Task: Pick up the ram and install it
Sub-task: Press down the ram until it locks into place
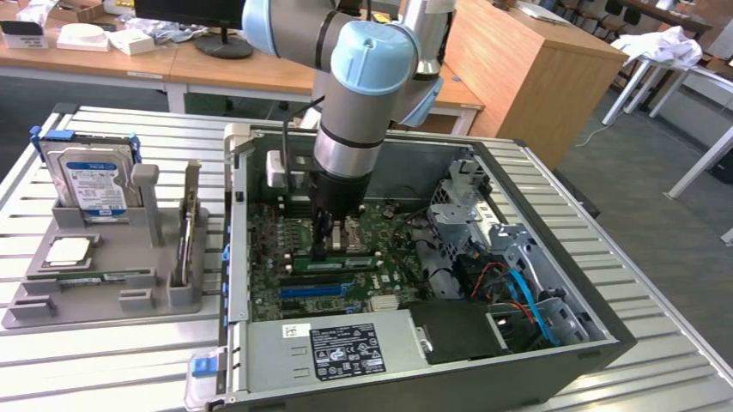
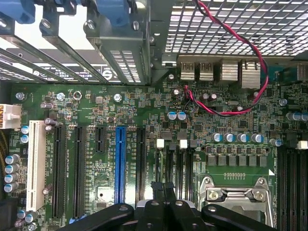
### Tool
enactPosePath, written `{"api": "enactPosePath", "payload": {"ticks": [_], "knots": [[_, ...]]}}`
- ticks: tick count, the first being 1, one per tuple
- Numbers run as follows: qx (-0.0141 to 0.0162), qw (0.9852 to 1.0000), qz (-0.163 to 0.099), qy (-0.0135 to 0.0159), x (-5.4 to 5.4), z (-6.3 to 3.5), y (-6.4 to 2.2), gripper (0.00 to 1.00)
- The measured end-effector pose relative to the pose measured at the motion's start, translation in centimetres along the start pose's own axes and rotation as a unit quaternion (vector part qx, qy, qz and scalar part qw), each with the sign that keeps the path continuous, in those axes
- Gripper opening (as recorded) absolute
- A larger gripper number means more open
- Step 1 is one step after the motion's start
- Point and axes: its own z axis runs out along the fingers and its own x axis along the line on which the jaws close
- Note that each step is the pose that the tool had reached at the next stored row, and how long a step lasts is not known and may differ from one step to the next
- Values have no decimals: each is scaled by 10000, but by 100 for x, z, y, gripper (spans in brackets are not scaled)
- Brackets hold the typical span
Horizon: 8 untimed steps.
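Surface: a slatted metal bench [image 1: 115, 360] carries everything; the end effector [image 1: 330, 245] hangs over its middle, inside the computer case [image 1: 596, 339].
Room: wooden desks [image 1: 527, 77] stand well behind the end effector, with grey floor beyond the bench.
Arm: one, reaching straight down into the case.
End effector: its fingers [image 2: 159, 211] are closed together, low over the motherboard [image 2: 144, 115].
Ram [image 1: 343, 262]: one long green stick lying across the board's slots right under the end effector's tip; whether it is gripped or only touched cannot be told.
Cases: one, open on top, with one labelled power supply [image 1: 332, 343] near the end effector.
Holder [image 1: 103, 300]: one grey tray, well apart from the end effector, outside the case.
In the holder: one hard drive [image 1: 94, 184] standing upright, one square silver chip [image 1: 67, 251], one further green stick [image 1: 92, 276] lying flat.
Slots near the fingers, wrist view: one blue slot [image 2: 120, 163], one white slot [image 2: 36, 163], several black ones.
Wires: one red-and-black pair [image 2: 250, 48] looping beyond the fingers.
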Motion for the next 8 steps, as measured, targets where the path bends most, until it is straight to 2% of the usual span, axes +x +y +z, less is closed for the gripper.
{"api": "enactPosePath", "payload": {"ticks": [8], "knots": [[0,10000,0,-1,0,5,0,10]]}}
